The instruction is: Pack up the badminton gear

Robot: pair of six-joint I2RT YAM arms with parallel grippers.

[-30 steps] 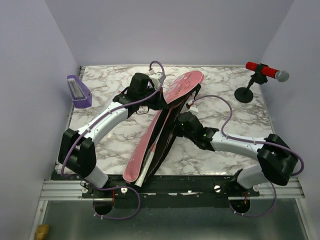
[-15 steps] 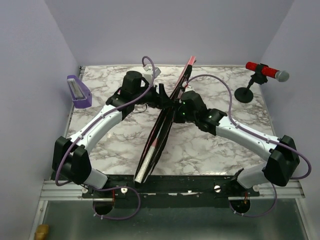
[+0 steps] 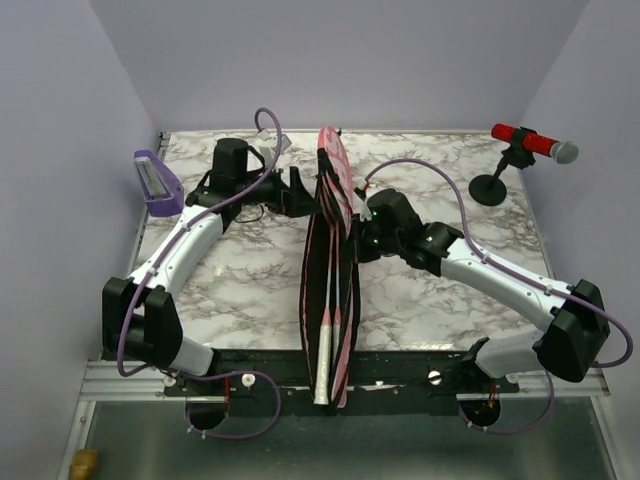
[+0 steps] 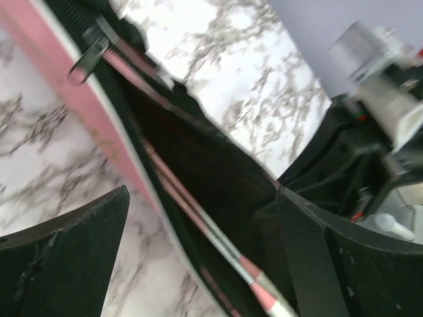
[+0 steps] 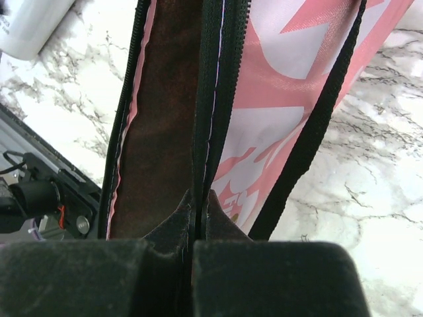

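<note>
- Marble bench, centre: pink bag stands on edge.
- Right hand pinches its zipper rim; left hand gapes empty.
- Likely risk: lone pinch slips, bag topples.

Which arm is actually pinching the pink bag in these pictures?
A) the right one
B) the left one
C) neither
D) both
A: the right gripper is shut on the zipper edge of the pink bag, while the left gripper stands wide open beside it, holding nothing.
</note>
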